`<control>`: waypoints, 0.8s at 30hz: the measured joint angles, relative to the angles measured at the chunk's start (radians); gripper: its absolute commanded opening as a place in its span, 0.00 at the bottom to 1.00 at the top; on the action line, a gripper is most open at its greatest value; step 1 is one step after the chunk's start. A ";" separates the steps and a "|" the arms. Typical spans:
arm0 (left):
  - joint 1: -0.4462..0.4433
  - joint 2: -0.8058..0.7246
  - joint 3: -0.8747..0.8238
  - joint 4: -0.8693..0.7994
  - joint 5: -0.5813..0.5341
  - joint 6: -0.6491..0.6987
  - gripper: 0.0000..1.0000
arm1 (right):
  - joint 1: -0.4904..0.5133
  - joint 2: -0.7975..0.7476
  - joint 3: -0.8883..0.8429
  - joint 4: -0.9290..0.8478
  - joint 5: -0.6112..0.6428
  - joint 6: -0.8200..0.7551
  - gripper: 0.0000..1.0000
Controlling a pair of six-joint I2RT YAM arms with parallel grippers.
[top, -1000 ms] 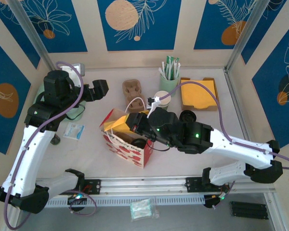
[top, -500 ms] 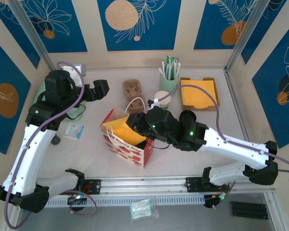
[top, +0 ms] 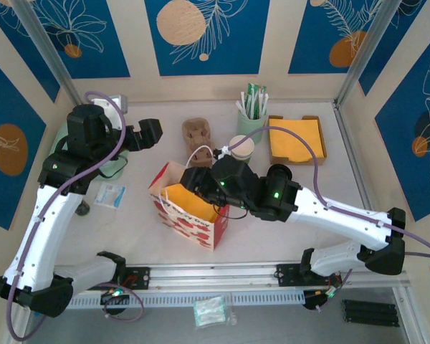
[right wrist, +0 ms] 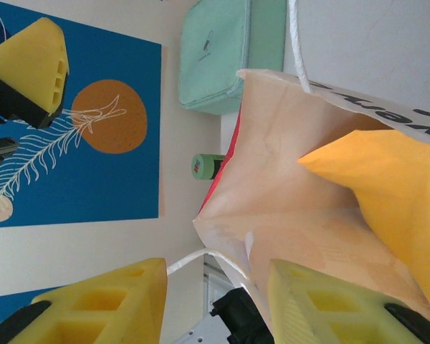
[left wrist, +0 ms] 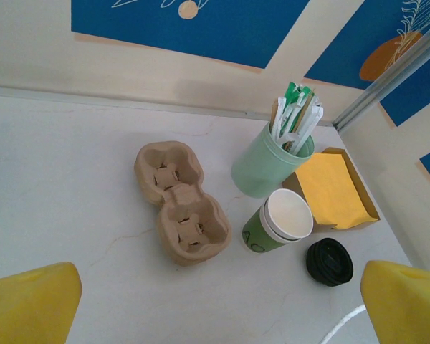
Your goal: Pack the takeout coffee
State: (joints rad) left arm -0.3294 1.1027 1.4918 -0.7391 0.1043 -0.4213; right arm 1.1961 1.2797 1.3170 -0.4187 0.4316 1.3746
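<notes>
Robot lab test cell: my arms bolt to an aluminium rail by a white table, printed blue panels on metal posts box me in; paper cup, cardboard carrier sit as staged props.
</notes>
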 measured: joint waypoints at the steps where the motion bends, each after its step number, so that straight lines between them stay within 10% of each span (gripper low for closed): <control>1: 0.000 0.000 -0.002 0.000 0.000 0.000 0.99 | 0.000 0.000 0.000 0.002 -0.005 -0.005 0.45; 24: 0.001 0.000 -0.153 0.040 -0.037 -0.014 0.99 | -0.140 -0.074 0.085 -0.056 -0.134 -0.275 0.94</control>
State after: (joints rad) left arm -0.3286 1.1023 1.3384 -0.6987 0.0669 -0.4358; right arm 1.0557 1.2057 1.4021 -0.4747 0.2981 1.0996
